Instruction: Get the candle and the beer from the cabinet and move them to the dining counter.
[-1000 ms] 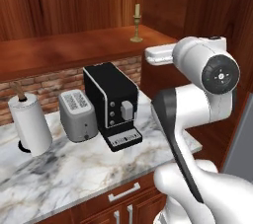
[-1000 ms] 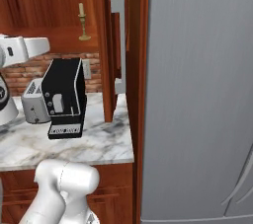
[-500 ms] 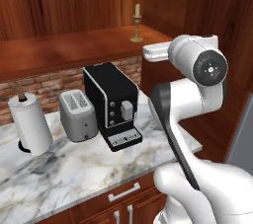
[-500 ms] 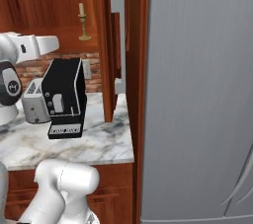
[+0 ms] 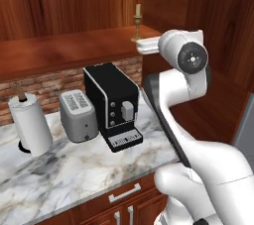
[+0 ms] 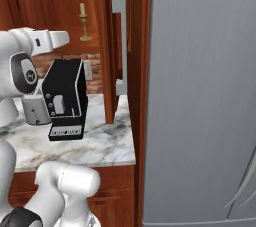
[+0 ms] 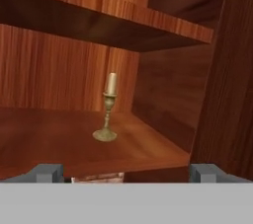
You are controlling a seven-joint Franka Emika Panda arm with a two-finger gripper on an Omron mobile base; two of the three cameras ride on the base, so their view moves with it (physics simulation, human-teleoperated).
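The grey refrigerator [image 6: 200, 96] takes up the right of the scene, shut. Left of it, the cabinet [image 5: 74, 11] stands open, its long silver handle [image 6: 120, 46] on the door edge. Below runs a marble counter [image 5: 74, 169] carrying a black coffee machine [image 5: 113, 105], a grey toaster [image 5: 78, 116] just left of it, and a paper towel roll [image 5: 30, 125] further left. The candle [image 7: 108, 114] stands upright on the cabinet's lower shelf, toward its right end, near the inner side wall. The gripper [image 7: 126, 171] is level with the shelf's front edge, fingers spread wide, empty, well short of the candle.
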